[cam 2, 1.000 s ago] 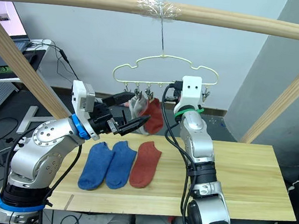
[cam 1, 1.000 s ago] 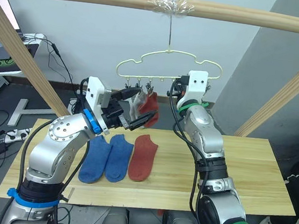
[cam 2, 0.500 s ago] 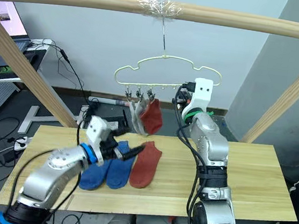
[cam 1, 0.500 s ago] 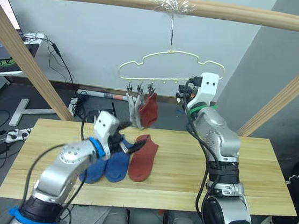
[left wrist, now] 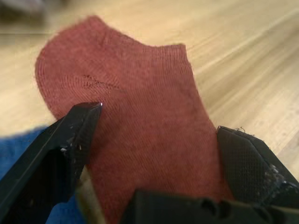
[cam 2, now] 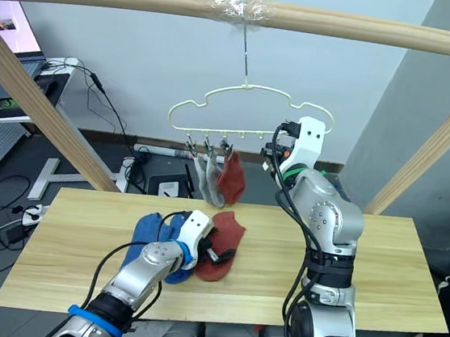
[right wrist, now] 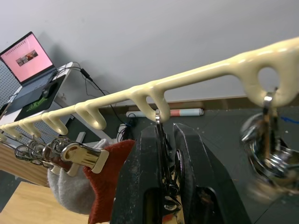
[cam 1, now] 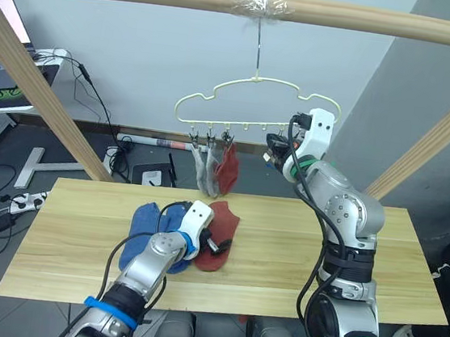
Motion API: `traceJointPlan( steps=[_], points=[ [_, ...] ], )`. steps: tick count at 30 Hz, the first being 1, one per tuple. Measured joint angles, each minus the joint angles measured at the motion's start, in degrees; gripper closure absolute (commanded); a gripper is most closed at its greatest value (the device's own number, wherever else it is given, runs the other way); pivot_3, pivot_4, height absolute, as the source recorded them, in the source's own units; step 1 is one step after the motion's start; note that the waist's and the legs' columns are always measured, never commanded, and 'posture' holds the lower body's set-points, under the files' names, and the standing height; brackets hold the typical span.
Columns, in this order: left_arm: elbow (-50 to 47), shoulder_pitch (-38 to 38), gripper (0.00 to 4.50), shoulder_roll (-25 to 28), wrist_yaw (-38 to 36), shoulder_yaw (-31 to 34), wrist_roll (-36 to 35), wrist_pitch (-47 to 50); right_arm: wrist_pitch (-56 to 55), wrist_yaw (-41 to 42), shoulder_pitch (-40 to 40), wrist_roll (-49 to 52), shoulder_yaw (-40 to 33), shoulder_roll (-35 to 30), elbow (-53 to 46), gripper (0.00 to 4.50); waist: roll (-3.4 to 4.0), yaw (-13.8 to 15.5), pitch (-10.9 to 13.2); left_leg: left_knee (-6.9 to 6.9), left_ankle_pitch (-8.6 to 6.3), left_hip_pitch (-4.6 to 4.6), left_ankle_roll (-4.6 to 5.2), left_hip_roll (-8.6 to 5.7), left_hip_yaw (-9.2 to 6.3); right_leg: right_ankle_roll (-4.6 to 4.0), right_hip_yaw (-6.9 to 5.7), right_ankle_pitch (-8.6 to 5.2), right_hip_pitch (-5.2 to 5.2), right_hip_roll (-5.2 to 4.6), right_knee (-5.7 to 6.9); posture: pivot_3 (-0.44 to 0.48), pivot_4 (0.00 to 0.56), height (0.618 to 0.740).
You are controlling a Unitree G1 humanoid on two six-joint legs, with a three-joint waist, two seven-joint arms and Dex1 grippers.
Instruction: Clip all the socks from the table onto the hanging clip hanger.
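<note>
The left end effector (left wrist: 154, 140) spreads wide over the rust-red sock (cam 1: 219, 234) on the tabletop (cam 1: 72, 224). The right end effector (right wrist: 164, 154) pinches a clip (right wrist: 161, 140) on the clip hanger (cam 1: 254, 90).

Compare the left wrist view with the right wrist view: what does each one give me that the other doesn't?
Left wrist: the left gripper open, its fingers either side of the rust-red sock lying on the table, a blue sock at the edge.

Right wrist: the right gripper closed on a metal clip under the clip hanger, grey and rust-red socks clipped further along, a laptop behind.

Shared: rust-red knit, but on different socks.
</note>
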Motion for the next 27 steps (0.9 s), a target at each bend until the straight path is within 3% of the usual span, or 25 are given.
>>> traceJointPlan(
  steps=[14,17,27],
  points=[
    [-3.2,4.5,4.36,0.2,-5.4,0.2,0.1,-3.2,0.2,-0.1,-1.3,0.3,0.3,-2.2,0.7,4.38,0.00,-0.2,0.0,0.03,0.00,-0.04,0.00,-0.01,0.02,0.01,0.03,0.01,-0.04,-0.01,0.00,0.091,0.196,0.740],
    [-5.0,5.7,4.48,0.0,-7.2,0.2,-0.7,-7.4,1.3,-0.2,-1.9,1.3,-0.9,-2.5,1.3,4.38,0.00,-0.1,0.0,0.03,0.00,-0.21,0.00,0.01,-0.02,0.01,-0.02,0.01,-0.19,0.00,0.02,0.091,0.196,0.740],
    [-12.4,1.9,4.48,3.9,-9.3,2.9,0.4,-37.4,17.4,-3.0,-10.6,9.8,-14.0,-3.6,5.8,4.38,0.02,0.1,0.0,0.06,0.00,-0.38,0.01,-0.01,-0.03,-0.04,-0.05,0.04,-0.25,-0.02,-0.04,0.075,0.201,0.740]
  ],
)
